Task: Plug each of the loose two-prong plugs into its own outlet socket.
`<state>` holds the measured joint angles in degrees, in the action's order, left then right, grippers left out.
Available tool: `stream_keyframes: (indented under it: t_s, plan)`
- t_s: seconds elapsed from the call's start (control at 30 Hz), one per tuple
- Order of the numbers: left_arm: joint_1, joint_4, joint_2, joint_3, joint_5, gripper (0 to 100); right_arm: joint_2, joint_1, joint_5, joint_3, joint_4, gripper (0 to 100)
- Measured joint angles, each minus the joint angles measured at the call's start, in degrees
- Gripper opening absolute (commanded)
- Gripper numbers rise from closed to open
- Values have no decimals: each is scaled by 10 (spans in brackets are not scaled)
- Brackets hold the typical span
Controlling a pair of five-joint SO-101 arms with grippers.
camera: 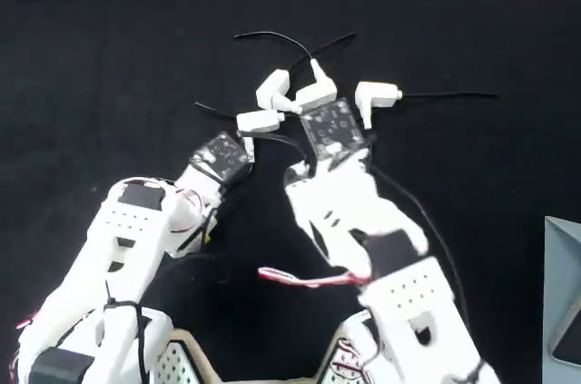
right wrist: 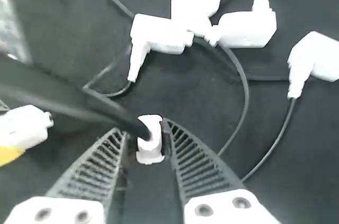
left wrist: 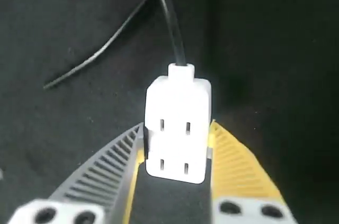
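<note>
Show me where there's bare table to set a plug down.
Bare table lies left of the plug cluster and right of the outlying plug, either side of its cord. Crowded: the middle, where left tool grips a socket and right tool a small plug.

We're looking at a black table cover that's plainly matt cloth, a bit fuzzy, zero shine. The socket block is smooth white plastic with a soft sheen, and the plug looks like the same stuff. The cords have a smooth black rubbery sheath, slightly glossy. The fingers of the left gripper are ribbed matt plastic, same deal on the right gripper. The arm shells read as matt white plastic to us.
</note>
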<state>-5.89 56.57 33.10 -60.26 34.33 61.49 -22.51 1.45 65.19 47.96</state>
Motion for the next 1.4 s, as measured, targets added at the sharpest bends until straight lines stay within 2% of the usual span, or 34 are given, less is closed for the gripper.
stream_keyframes:
  t_s: [0.1, 0.27, 0.4, 0.6, 0.83, 1.03, 1.2, 1.4]
  plan:
    - [-5, -3, 0, -2, 13, 334, 58, 10, 1, 0, 18, 14]
    - [-4, -3, 8, -3, -17, 328, 91, 14, 1, 24, 5, 14]
    - [22, 13, 9, 25, -31, 328, 82, 14, 11, 25, 0, 14]
    - [131, 105, 26, 117, -70, 328, 57, 4, 13, 25, 0, 13]
    - [327, 114, 102, 93, -150, 328, 52, -129, 10, 26, 7, 13]
    - [480, 23, 121, -27, -215, 328, 50, -224, 0, 37, -17, 12]
    - [549, -26, 127, -78, -251, 328, 21, -292, -18, 47, -61, 12]
    - [558, -30, 126, -78, -272, 328, -93, -338, -30, 47, -156, 12]
